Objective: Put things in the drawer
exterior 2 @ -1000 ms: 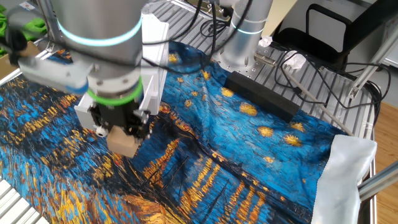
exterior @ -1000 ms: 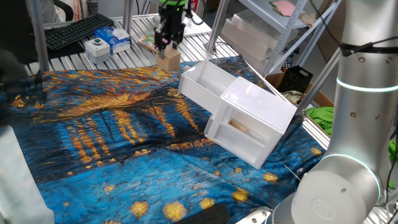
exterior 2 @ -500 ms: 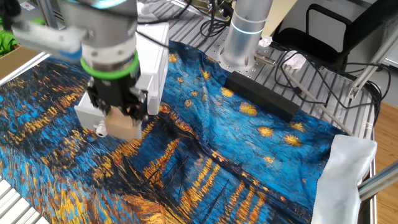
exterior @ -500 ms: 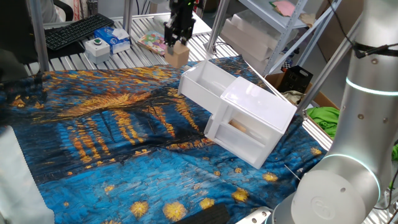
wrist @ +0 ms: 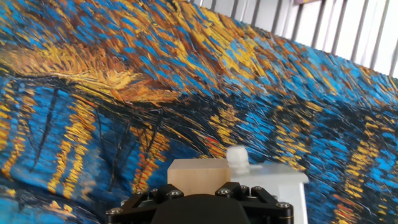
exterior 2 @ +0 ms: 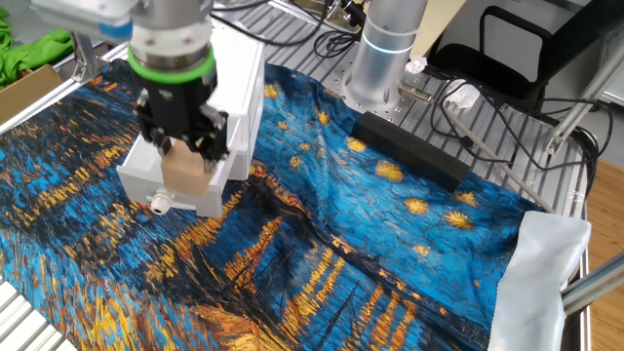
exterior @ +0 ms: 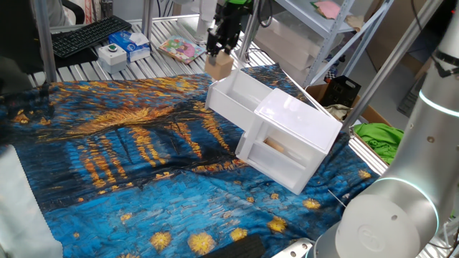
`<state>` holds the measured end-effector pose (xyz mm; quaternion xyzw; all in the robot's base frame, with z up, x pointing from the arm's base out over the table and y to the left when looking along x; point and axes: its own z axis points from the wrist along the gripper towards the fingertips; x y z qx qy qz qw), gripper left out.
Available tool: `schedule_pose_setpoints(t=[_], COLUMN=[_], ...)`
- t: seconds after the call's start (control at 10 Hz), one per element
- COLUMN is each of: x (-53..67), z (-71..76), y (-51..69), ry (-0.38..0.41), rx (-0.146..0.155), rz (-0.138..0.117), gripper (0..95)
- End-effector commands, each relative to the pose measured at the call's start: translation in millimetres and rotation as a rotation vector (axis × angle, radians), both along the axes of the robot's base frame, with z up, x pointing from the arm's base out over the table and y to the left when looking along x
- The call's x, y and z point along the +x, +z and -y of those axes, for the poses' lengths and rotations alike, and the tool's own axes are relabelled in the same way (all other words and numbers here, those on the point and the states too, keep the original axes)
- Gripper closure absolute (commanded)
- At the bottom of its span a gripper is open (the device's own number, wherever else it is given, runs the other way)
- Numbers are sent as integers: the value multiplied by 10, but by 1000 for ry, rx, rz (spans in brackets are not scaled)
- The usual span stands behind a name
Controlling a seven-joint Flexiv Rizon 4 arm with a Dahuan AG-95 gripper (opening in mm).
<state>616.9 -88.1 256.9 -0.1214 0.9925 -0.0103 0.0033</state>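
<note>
The gripper (exterior: pixel 219 57) clamps the wooden block (exterior: pixel 219 67) in the air, just at ten o'clock of the drawer (exterior: pixel 237 99).

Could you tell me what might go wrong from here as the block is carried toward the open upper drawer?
The hand holds the wooden block by its top only, so it could slip. The block hangs at the front rim of the drawer, not clearly over the tray; released now, it might hit the knob or land on the cloth.
</note>
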Motion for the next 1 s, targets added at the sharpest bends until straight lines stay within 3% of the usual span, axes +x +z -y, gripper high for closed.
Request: schedule_pose_setpoints(t=[0.1, 0.4, 1.0], x=[-26, -95, -285], z=[91, 285, 481], y=[2, -30, -180], ry=[0, 0, 0], rx=[8, 27, 33], rz=[-6, -10, -7], gripper=[950, 950, 950])
